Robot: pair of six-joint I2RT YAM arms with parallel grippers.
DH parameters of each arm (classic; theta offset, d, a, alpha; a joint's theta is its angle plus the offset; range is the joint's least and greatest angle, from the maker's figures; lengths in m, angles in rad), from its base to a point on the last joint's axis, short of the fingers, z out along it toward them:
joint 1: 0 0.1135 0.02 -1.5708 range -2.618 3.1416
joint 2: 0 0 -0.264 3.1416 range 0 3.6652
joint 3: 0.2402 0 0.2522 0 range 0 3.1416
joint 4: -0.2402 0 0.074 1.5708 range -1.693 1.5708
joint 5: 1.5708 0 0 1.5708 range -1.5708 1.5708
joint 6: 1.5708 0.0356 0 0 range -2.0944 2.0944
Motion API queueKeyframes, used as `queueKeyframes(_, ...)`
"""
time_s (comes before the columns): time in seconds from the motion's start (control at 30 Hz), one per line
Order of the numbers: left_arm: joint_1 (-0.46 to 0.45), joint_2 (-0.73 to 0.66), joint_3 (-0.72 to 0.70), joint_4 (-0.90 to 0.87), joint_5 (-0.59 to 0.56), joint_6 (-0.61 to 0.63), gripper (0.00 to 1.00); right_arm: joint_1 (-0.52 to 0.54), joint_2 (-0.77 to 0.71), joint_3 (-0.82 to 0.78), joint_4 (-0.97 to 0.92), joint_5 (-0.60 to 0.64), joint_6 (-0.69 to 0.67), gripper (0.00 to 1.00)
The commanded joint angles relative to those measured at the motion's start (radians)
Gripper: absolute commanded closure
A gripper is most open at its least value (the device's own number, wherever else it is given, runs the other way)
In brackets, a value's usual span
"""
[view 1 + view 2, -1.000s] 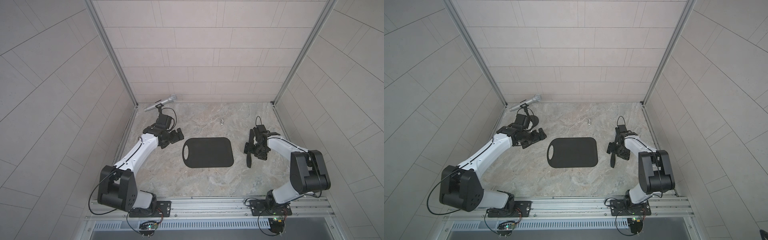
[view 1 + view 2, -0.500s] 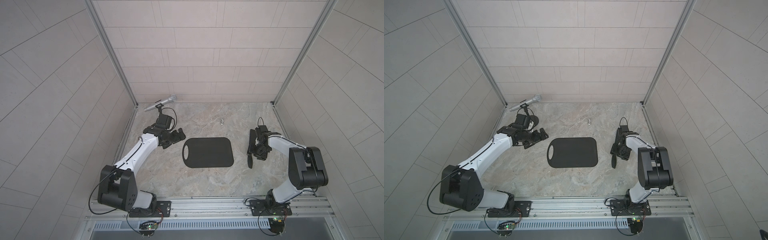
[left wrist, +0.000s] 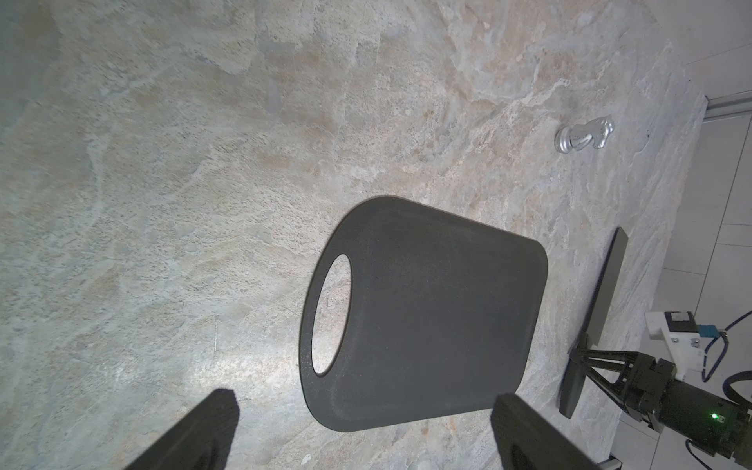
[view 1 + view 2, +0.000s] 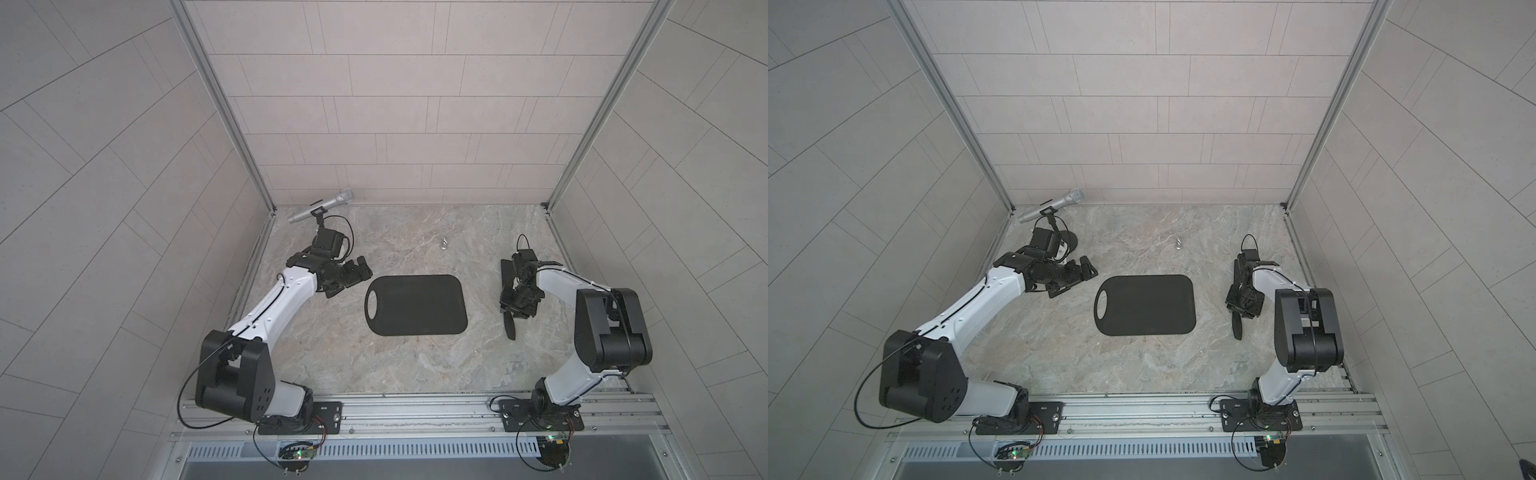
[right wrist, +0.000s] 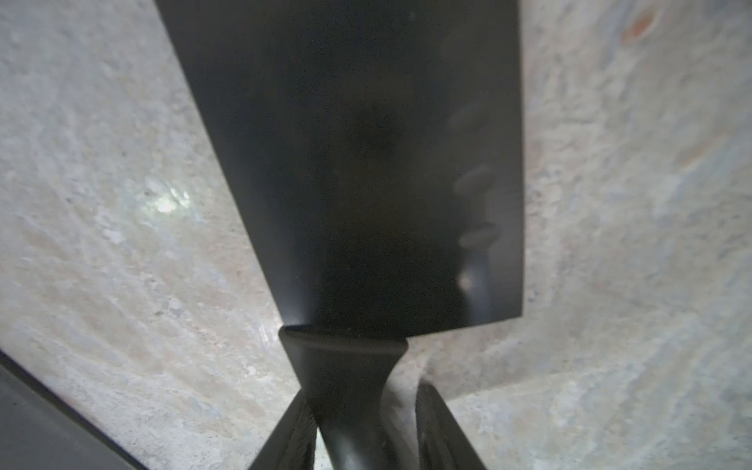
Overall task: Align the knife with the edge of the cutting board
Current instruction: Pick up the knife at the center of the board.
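All-black knife (image 5: 366, 162), broad blade, slim handle, was found flat, apart from the right end of the cutting board (image 4: 415, 305). Handle was straddled, not yet pinched, by the right gripper (image 5: 364, 396); left gripper (image 3: 366, 398) was held spread.

My right jaws sit over the knife (image 4: 1237, 329) — it lies on the worktop (image 4: 1100, 365) right of the cutting board (image 4: 1146, 305), apart from it, roughly parallel to its short edge. My left jaws hover spread wide near its handle-hole end.
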Motion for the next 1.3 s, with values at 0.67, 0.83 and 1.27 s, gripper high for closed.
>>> queueKeyframes(0.67,0.005,-0.005,0.011,-0.008,0.003,0.007,0.00,0.060,-0.019,-0.063,0.136,-0.033,0.016,1.00)
queueKeyframes(0.83,0.004,-0.003,0.014,-0.007,-0.001,0.007,0.00,0.123,-0.099,-0.082,0.152,-0.025,0.043,1.00)
queueKeyframes(1.27,0.005,0.000,0.011,-0.007,-0.008,0.011,0.00,0.381,-0.159,-0.095,0.187,0.042,0.173,1.00)
